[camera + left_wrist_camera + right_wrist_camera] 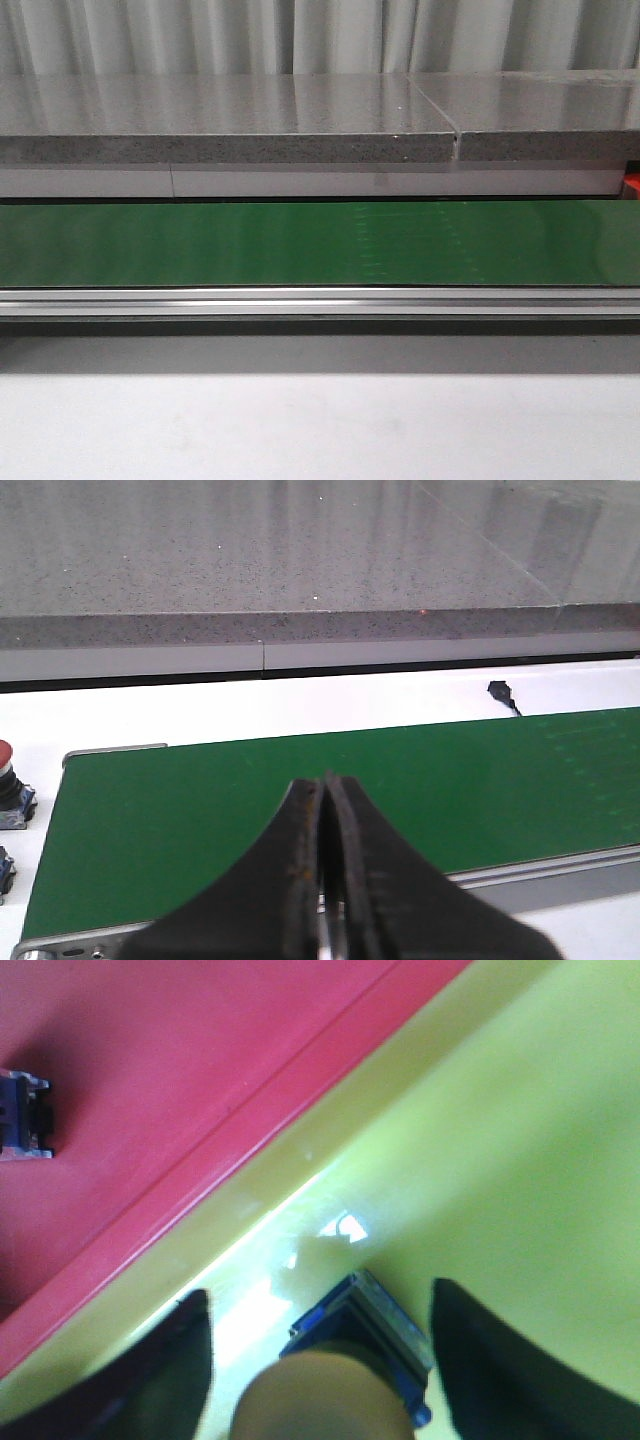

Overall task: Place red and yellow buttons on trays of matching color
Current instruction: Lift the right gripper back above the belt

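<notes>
Hovering low over the yellow tray (pixel 500 1130), the right claw (pixel 325 1360) is standing with its fingers apart, and a yellow button (pixel 345 1365) on its blue-and-grey base is sitting between them on the tray floor; whether the fingers are touching it cannot be told, but they look clear of its sides, so this placement is probably being finished. Just beyond the claw, across the yellow rim, the red tray (pixel 150 1070) is already carrying one button block (pixel 25 1115), seen only at the edge of the picture, its cap colour hidden. The left claw (pixel 325 865) is pressed together and holding nothing, hanging above the green conveyor belt (pixel 300 800). Off to the claw's side, past the belt's end, a red button (pixel 8 780) is waiting on the white counter (pixel 300 705), so at least that piece is remaining to be sorted.
</notes>
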### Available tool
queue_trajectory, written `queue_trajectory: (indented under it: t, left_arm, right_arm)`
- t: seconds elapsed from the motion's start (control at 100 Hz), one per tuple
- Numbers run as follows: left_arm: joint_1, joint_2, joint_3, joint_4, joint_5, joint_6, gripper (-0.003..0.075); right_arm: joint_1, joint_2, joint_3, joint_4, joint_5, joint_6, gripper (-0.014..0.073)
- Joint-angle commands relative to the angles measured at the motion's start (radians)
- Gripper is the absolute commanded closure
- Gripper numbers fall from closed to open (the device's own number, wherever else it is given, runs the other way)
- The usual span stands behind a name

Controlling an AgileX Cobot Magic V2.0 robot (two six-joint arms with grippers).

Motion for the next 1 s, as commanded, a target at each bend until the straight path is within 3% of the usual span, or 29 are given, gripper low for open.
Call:
queue_trajectory:
  t: [0.0, 0.4, 0.76, 0.99]
  left_arm:
    - [-0.004, 0.006, -0.026, -0.034, -0.060, 0.001, 0.0739]
    - [-0.004, 0.006, -0.026, -0.034, -0.060, 0.001, 0.0739]
    - [-0.004, 0.006, -0.026, -0.034, -0.060, 0.001, 0.0739]
    - [-0.004, 0.006, -0.026, -0.034, -0.060, 0.001, 0.0739]
  right_arm:
    - [-0.006, -0.043, -0.033, 0.028, -0.022, -0.001, -0.0001]
    - [0.048, -0.229, -0.086, 0.129, -0.029, -0.002, -0.0011]
    - [0.389, -0.458, -0.074, 0.129, -0.076, -0.110, -0.0010]
    - [0.602, -0.586, 0.023, 0.129, -0.108, -0.229, -0.0010]
